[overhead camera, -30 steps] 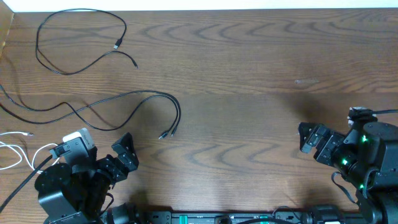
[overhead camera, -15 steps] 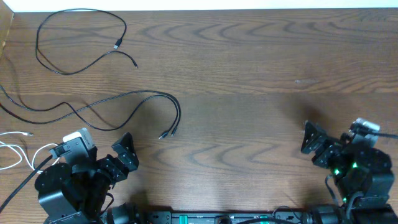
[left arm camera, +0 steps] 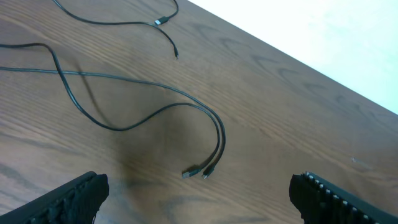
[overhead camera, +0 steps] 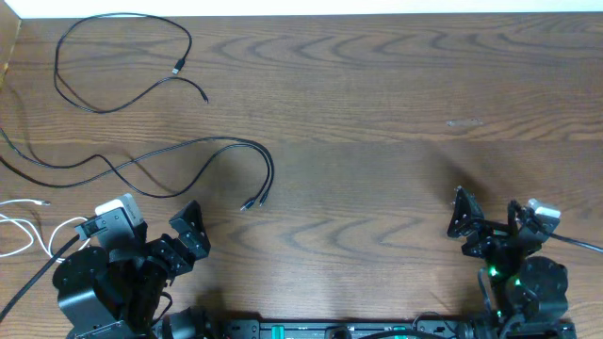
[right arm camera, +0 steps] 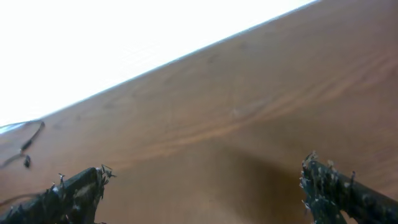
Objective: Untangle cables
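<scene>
Both arms hover well above the near edge of the desk (overhead camera: 377, 113), nothing held. The left fingers (overhead camera: 193, 228) are spread wide and empty; in the left wrist view the two tips (left arm camera: 71, 199) stand at opposite sides of the picture with bare wood between. The right fingers (overhead camera: 462, 215) are also spread wide and empty, and the right wrist view shows both tips (right arm camera: 339, 193) far apart over bare desk. All cables are on the left side, well apart from the right fingers. The doubled black cable (overhead camera: 188, 149) lies ahead of the left fingers. Its two plug ends (left arm camera: 198, 172) sit side by side just ahead of the gap between the tips, well below them. From there both strands run away in a curve, cross each other once, and trail off past the outer side of the left fingers. The looped black cable (overhead camera: 122, 58) lies farther out beyond it, well apart from the left fingers. It forms one open loop with one plug end pointing in and the other out on the side nearer the middle, and does not touch the doubled one. The white cable (overhead camera: 19, 224) lies behind and outside the left fingers, beside the left arm at the desk edge. Whether it touches the arm, I cannot tell. The right wrist view catches only a small bit of black cable (right arm camera: 28, 146) far off past its left-hand tip.
</scene>
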{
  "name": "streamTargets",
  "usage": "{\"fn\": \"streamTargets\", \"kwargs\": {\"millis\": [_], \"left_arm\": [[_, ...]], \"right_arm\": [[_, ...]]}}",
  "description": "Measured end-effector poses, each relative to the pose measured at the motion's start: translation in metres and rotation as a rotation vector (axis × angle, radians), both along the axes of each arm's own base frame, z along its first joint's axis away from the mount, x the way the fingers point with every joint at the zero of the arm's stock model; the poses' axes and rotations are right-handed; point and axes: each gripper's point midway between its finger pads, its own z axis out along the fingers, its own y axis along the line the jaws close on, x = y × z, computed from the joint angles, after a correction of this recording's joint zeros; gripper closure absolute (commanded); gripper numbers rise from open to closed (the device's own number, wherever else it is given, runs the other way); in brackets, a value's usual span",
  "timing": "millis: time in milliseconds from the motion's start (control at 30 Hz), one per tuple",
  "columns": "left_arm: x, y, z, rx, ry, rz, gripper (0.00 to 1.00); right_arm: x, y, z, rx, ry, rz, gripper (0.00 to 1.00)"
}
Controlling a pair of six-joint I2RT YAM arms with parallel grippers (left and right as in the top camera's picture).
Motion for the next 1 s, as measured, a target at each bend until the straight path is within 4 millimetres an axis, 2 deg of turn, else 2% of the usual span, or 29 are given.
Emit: {"fn": "streamTargets", "kwargs": {"millis": [767,1000], "left_arm": [[0.0,0.0,0.0,0.0,0.0,0.0,0.01],[0.0,0.0,0.0,0.0,0.0,0.0,0.01]], "right_arm": [[0.018,0.001,-0.006,-0.046,-0.217,0.005,0.01],[0.019,0.001,0.007,-0.109,-0.277,0.01,0.01]]}}
